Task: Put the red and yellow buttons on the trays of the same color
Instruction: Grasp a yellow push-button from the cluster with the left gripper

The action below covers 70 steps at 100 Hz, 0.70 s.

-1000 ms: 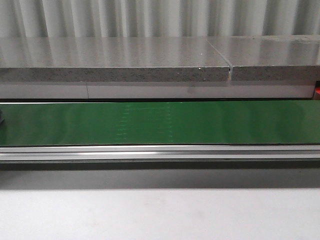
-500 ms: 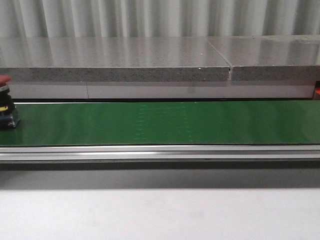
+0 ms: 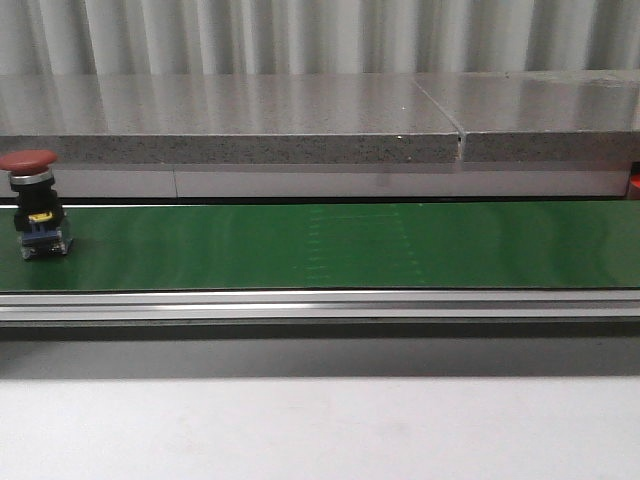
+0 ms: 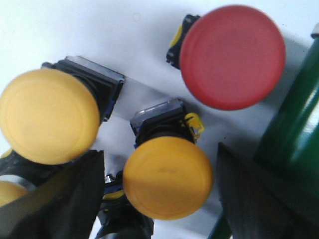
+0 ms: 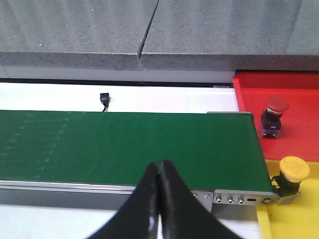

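Note:
A red button (image 3: 35,205) stands upright on the green belt (image 3: 350,245) at its far left end. In the left wrist view my left gripper (image 4: 160,152) is open, its dark fingers (image 4: 70,199) standing either side of a yellow button (image 4: 167,177) with gaps on both sides. Another yellow button (image 4: 47,114) and a red button (image 4: 232,55) lie close by on the white surface. My right gripper (image 5: 159,167) is shut and empty over the belt's near edge. Beyond the belt's end, the red tray (image 5: 294,89) holds a red button (image 5: 275,115) and the yellow tray (image 5: 299,219) holds a yellow button (image 5: 293,174).
A grey stone ledge (image 3: 300,120) runs behind the belt, and an aluminium rail (image 3: 320,303) runs along its front. A small black connector (image 5: 104,98) sits on the white strip behind the belt. The belt's green edge (image 4: 299,129) lies beside the left gripper.
A red button has come into the front view from the left edge and moved rightward along the belt. Faint marks on the belt have also shifted to the right.

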### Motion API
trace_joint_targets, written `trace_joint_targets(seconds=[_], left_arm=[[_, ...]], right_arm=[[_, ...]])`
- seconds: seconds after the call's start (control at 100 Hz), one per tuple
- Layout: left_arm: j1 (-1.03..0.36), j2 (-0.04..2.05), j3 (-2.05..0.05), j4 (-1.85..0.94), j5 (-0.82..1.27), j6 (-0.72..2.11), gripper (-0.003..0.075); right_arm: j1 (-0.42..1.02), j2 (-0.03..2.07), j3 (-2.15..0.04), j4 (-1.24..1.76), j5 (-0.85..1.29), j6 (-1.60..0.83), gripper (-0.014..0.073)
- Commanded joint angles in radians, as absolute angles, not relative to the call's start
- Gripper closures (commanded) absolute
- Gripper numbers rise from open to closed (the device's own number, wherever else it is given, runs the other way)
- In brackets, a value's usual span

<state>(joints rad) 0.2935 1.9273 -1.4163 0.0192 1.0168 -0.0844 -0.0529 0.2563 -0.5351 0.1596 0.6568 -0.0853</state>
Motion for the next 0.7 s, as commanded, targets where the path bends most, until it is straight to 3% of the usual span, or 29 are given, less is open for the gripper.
trace_joint_targets(seconds=[0.0,0.11,0.41,0.69], left_arm=[[0.295,1.888,-1.445,0.019,0.998,-0.098,0.0266],[0.295,1.89,-1.445,0.019,0.984,-0.098,0.0309],[0.295,1.89,-1.445,0.019,0.973,-0.098,0.0529],[0.284,1.83,-1.445,0.033,0.996,-0.081,0.0556]], right_arm=[[-0.053,0.266,-0.557,0.163,0.587,-0.094,0.0683],[-0.053,0.266,-0.557,0.163,0.587,-0.094,0.0683],[-0.053,0.266,-0.557,0.163,0.587,-0.094,0.0683],[-0.053,0.266,-0.557,0.163,0.587,-0.094,0.0683]])
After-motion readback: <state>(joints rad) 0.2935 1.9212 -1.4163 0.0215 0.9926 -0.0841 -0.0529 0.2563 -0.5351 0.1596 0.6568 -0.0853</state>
